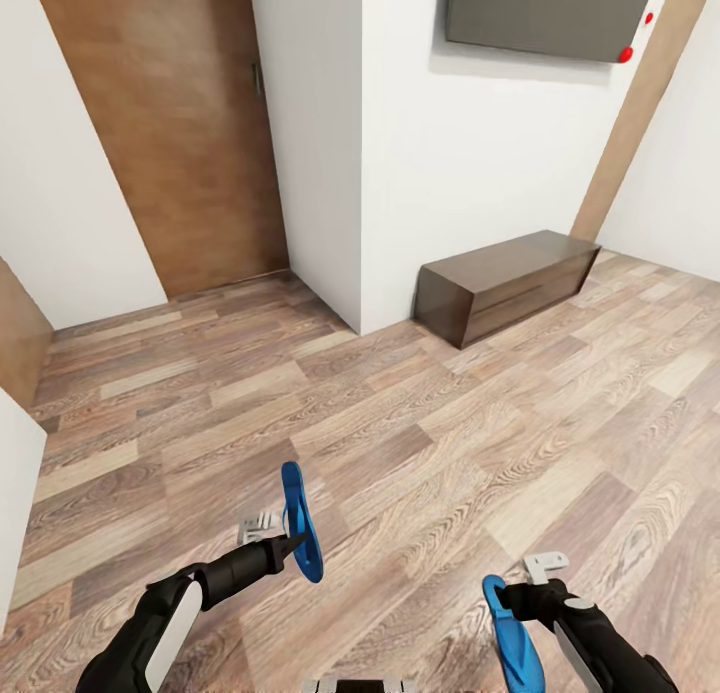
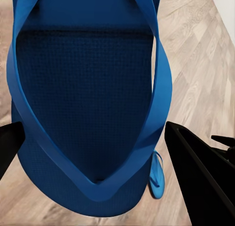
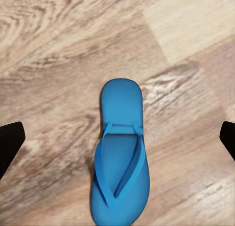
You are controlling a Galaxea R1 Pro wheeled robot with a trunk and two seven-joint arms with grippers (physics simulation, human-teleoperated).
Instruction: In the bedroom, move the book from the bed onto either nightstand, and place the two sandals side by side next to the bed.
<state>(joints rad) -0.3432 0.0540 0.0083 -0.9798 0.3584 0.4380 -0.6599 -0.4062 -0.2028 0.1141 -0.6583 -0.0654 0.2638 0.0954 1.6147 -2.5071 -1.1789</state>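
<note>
While I face the white wall and the long dark brown bench (image 1: pixel 505 285), my left hand (image 1: pixel 290 545) is clamped on one blue sandal (image 1: pixel 301 521), lifted off the wood-plank floor (image 1: pixel 430 443). Nearer me than the bench, my right hand (image 1: pixel 515 598) is above the second sandal (image 1: pixel 513 645), its fingers (image 3: pixel 10 145) spread wide.

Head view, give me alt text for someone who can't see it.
The robot's left arm holds a bright blue sandal, and its open right gripper is above a second sandal lying on a wood-plank floor. Ahead stand white walls, a wooden door and a low dark bench.
</note>
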